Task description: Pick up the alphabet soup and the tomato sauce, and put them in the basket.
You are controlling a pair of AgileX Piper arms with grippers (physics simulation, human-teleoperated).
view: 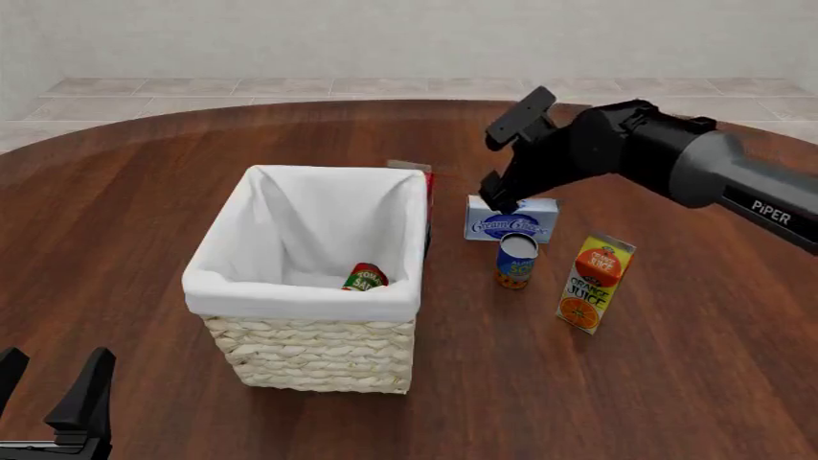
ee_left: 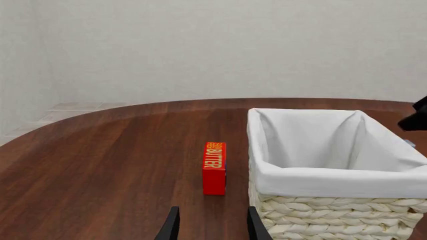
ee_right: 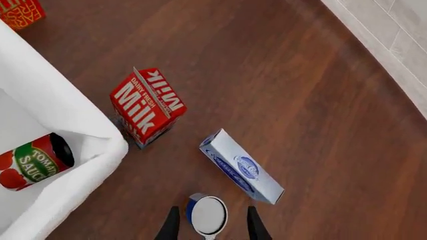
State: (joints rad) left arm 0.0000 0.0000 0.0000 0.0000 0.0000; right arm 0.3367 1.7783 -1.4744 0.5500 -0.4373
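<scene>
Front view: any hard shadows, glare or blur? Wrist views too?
Front view: sharp throughout, only faint soft shadows beside the basket and orange juice carton, no glare. Left wrist view: flat even light, butter box crisp. Right wrist view: sharp, alphabet soup lid plain white, no highlight.

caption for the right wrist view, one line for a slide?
Open right gripper above the upright alphabet soup; tomato sauce lies in the basket.

"BUTTER" on red box point(ee_left: 214, 167), "Milk" on red carton point(ee_right: 147, 107), "JUICE" on orange carton point(view: 595, 285), "PiPER" on right arm point(view: 754, 196), "TOMATO SAUCE" on can point(ee_right: 33, 162)
</scene>
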